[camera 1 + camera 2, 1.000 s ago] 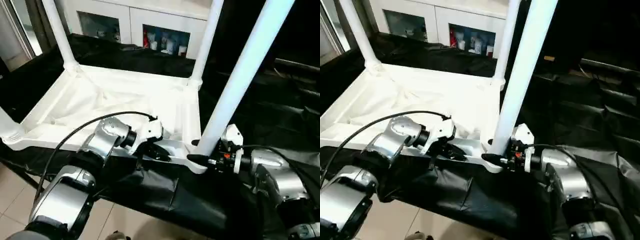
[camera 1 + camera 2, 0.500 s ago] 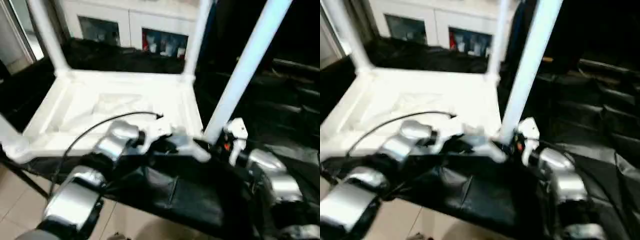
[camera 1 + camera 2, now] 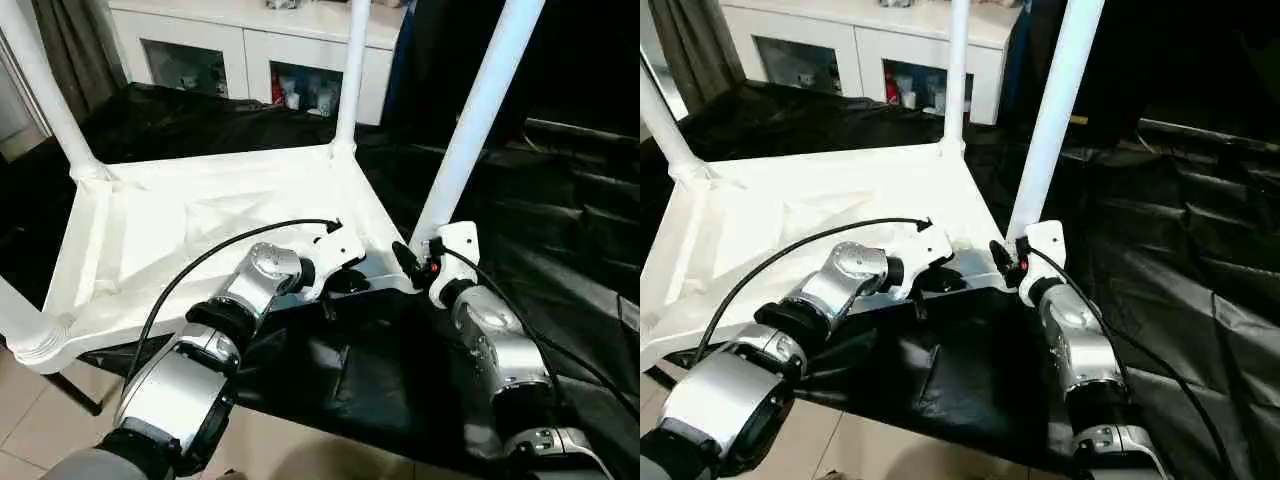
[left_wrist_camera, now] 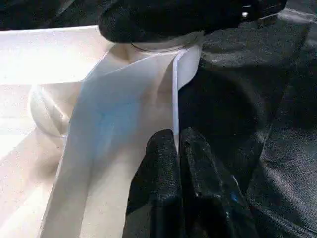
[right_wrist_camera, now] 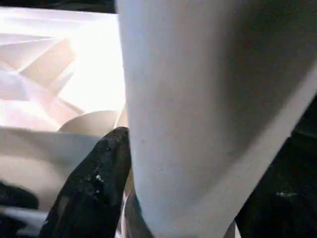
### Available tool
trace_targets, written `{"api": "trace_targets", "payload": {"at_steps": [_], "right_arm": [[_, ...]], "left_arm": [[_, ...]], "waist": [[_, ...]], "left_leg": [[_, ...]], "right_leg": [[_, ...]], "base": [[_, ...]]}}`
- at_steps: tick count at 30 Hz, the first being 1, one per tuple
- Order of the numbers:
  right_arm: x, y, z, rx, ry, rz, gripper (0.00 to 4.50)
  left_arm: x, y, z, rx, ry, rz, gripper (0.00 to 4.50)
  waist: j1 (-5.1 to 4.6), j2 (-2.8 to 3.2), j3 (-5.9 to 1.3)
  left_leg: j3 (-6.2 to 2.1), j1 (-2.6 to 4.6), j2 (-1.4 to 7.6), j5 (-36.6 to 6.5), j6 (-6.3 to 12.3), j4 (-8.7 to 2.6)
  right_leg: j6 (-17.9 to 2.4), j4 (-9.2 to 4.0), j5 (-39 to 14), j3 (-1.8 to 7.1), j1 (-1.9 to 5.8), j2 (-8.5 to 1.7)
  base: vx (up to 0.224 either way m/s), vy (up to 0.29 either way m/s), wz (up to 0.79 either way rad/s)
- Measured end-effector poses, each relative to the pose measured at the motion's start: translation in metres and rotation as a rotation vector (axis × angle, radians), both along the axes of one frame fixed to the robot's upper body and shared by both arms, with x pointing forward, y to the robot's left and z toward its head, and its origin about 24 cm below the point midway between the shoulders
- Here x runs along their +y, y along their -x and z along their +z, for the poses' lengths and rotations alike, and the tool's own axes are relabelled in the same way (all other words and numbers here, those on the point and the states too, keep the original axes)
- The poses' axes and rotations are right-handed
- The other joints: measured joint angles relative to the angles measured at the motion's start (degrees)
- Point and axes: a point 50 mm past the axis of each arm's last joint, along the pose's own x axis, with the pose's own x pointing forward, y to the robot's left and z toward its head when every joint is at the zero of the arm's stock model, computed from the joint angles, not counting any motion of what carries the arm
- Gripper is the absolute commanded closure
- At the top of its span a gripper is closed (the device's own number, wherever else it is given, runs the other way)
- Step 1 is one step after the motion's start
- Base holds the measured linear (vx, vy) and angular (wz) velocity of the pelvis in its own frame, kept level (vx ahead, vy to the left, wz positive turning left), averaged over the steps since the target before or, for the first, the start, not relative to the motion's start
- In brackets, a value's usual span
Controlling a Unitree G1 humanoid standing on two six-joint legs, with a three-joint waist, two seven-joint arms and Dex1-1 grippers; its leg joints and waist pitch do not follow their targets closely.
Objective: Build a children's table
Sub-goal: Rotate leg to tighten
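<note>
The left pincer (image 4: 178, 148) is clamped together on the thin near rim of the children's table (image 3: 200, 230), probably to steady it. The right pincer (image 3: 412, 262) stands with fingers apart around the base of the near-right leg (image 3: 478, 110), one finger (image 5: 94, 183) touching it, likely keeping that leg seated in its corner socket. The table lies upside down on the black-draped worktop (image 3: 560, 250), all 4 legs pointing up so they can be pressed in. A white glass-door cabinet (image 3: 250, 60) stands far behind. No readable writing or brand shows.
</note>
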Motion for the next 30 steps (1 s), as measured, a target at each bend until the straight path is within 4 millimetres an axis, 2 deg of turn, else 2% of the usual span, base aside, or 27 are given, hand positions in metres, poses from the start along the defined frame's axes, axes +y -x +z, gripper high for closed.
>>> {"api": "trace_targets", "payload": {"at_steps": [5, 9, 12, 16, 20, 21, 26, 30], "right_arm": [[-0.014, 0.01, 0.004, 0.008, -0.001, 0.231, 1.6], [-0.025, 0.021, 0.009, 0.019, -0.016, 0.398, 1.6], [-0.034, 0.031, 0.013, 0.048, -0.026, 0.535, 1.6], [-0.033, 0.04, 0.011, 0.086, -0.033, 0.668, 1.6], [-0.028, 0.042, 0.011, 0.1, -0.037, 0.724, 1.6], [-0.028, 0.043, 0.011, 0.103, -0.039, 0.729, 1.85], [-0.028, 0.044, 0.011, 0.103, -0.034, 0.733, 2.06], [-0.028, 0.038, 0.009, 0.093, -0.03, 0.638, 2.11]], "left_arm": [[0.012, 0.001, 0.004, 0.018, 0.0, -0.087, 4.5], [0.022, 0.006, 0.007, 0.038, 0.004, -0.178, 4.5], [0.029, 0.011, 0.009, 0.062, 0.018, -0.249, 4.5], [0.04, 0.017, 0.011, 0.095, 0.012, -0.334, 4.5], [0.048, 0.019, 0.012, 0.102, -0.005, -0.36, 4.5], [0.048, 0.019, 0.012, 0.104, -0.006, -0.359, 4.5], [0.048, 0.019, 0.012, 0.096, -0.007, -0.354, 4.5], [0.043, 0.015, 0.01, 0.044, -0.005, -0.288, 4.5]], "waist": [[0.18, -0.05, 0.03], [0.66, 0.05, 0.01], [1.35, 0.12, 0.01], [1.87, 0.2, 0.07], [2.2, 0.19, 0.09], [2.27, 0.19, 0.09], [2.67, 0.18, 0.1], [2.92, 0.19, 0.09]], "left_leg": [[0.01, -0.01, 0.04, 0.0, 0.0, -0.22], [0.04, -0.06, 0.13, 0.0, 0.0, -0.39], [0.07, -0.41, 0.21, 0.0, 0.04, -0.35], [0.18, -0.51, 0.25, 0.2, 0.28, -0.21], [0.24, -0.51, 0.25, 0.0, 0.03, -0.12], [0.25, -0.49, 0.25, 0.0, 0.02, -0.11], [0.25, -0.46, 0.3, 0.0, 0.01, -0.12], [0.27, -0.4, 0.3, 0.0, 0.01, -0.09]], "right_leg": [[0.0, 0.13, 0.0, -0.08, -0.07, 0.01], [-0.3, 0.26, 0.2, -0.13, -0.24, 0.07], [-0.3, 0.26, 0.1, -0.19, -0.54, 0.1], [-0.4, 0.28, 0.0, -0.19, -0.6, 0.1], [-0.4, 0.28, 0.0, -0.11, -0.6, 0.08], [-0.4, 0.3, 0.0, -0.1, -0.59, 0.08], [-0.4, 0.37, 0.0, -0.14, -0.6, 0.08], [-0.5, 0.42, 0.0, -0.12, -0.55, 0.08]], "base": [[0.0, 0.0, 0.0], [0.0, 0.0, 0.0], [0.0, 0.0, 0.0], [0.0, 0.0, 0.0], [0.0, 0.0, 0.0], [0.0, 0.0, 0.0], [0.0, 0.0, 0.0], [0.0, 0.0, 0.0]]}}
